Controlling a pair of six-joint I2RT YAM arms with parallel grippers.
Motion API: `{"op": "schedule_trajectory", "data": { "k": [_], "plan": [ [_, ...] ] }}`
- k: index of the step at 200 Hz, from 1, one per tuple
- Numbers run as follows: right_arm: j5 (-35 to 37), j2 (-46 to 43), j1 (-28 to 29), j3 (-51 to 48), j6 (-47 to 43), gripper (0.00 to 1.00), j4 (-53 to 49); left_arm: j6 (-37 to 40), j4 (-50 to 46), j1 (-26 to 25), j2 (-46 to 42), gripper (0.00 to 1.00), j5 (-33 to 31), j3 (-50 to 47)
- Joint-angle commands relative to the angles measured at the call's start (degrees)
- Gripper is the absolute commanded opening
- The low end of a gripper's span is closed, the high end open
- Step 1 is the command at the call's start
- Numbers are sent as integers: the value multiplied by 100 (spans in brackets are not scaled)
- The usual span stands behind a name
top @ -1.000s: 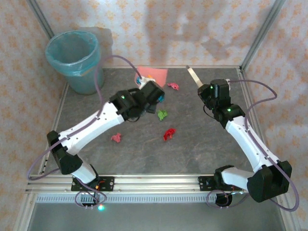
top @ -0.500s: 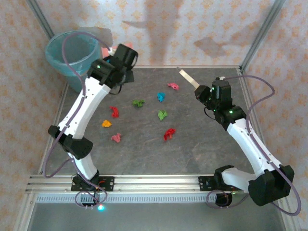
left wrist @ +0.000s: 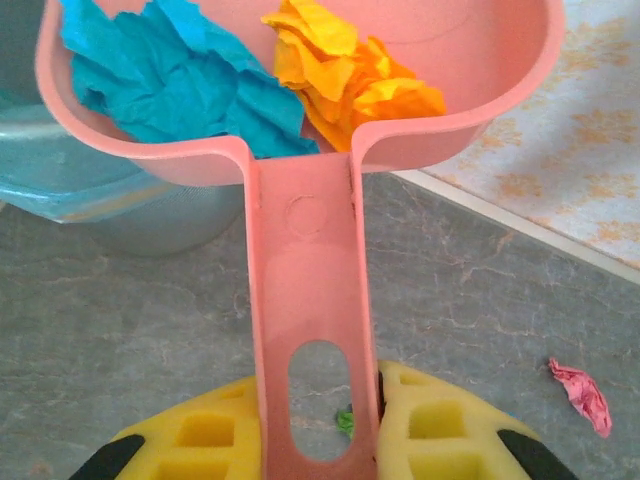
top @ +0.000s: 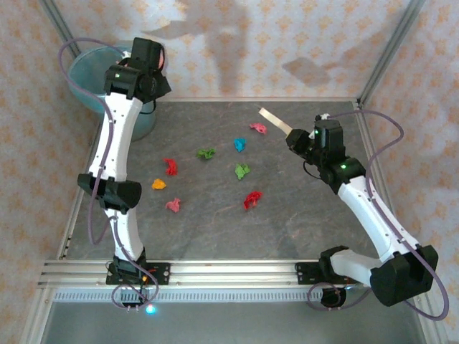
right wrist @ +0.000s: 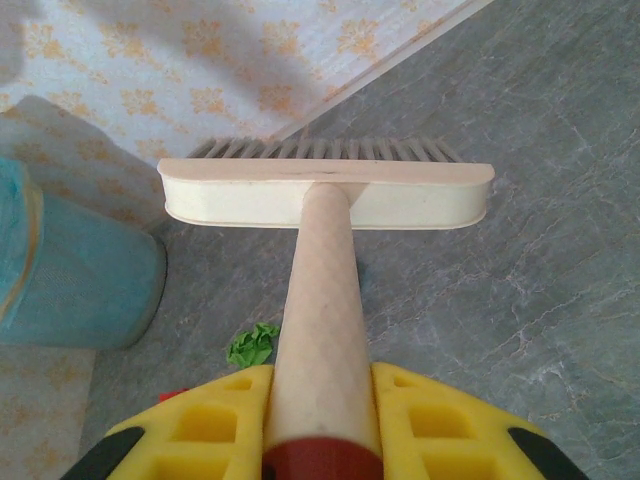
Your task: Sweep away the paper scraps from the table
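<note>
Several paper scraps lie on the table (top: 301, 222): pink (top: 257, 128), blue (top: 239, 144), green (top: 206, 153), green (top: 242, 171), red (top: 170, 166), orange (top: 158, 184), pink (top: 173, 206) and red (top: 252, 199). My left gripper (left wrist: 320, 432) is shut on the handle of the pink dustpan (left wrist: 305, 290), held high by the bin. A blue wad (left wrist: 190, 85) and an orange wad (left wrist: 340, 65) sit in the pan. My right gripper (right wrist: 320, 430) is shut on the brush handle (right wrist: 320, 310); the brush head (top: 271, 117) hovers at the back right, near the pink scrap.
The teal bin (top: 107, 82) stands at the back left corner, and its rim (left wrist: 90, 195) lies under the dustpan. Aluminium rails edge the table, with one along the front (top: 229, 271). Patterned walls close the back and sides.
My left arm has swung from the middle of the table up and left to the bin, carrying the dustpan. The brush has drifted slightly left. Scraps once hidden under the arm now show.
</note>
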Motion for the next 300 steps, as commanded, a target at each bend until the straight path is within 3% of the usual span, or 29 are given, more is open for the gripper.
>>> {"op": "schedule_trajectory", "data": {
  "k": [1, 32, 64, 126, 167, 226, 278, 300],
  "plan": [
    [-124, 74, 48, 54, -163, 0, 253, -363, 339, 419, 160, 0, 802, 291],
    [-109, 153, 58, 91, -267, 0, 217, -611, 407, 910, 593, 0, 1323, 921],
    [-145, 199, 71, 103, -232, 0, 279, -931, 890, 1258, 677, 0, 1899, 922],
    [48, 372, 87, 138, -296, 0, 241, -1873, 1781, 1498, 918, 0, 3001, 882],
    [85, 365, 82, 122, -297, 0, 264, -2713, 2796, 1629, 501, 0, 3219, -90],
    [101, 319, 92, 68, -301, 0, 329, -3345, 3441, 1772, 234, 0, 3632, -693],
    [127, 323, 87, 35, -292, 0, 356, -4087, 4173, 1834, -227, 0, 3536, -1460],
    [140, 319, 84, 7, -276, 0, 397, -4633, 5099, 1779, -684, 0, 3428, -2171]
  ]
}}
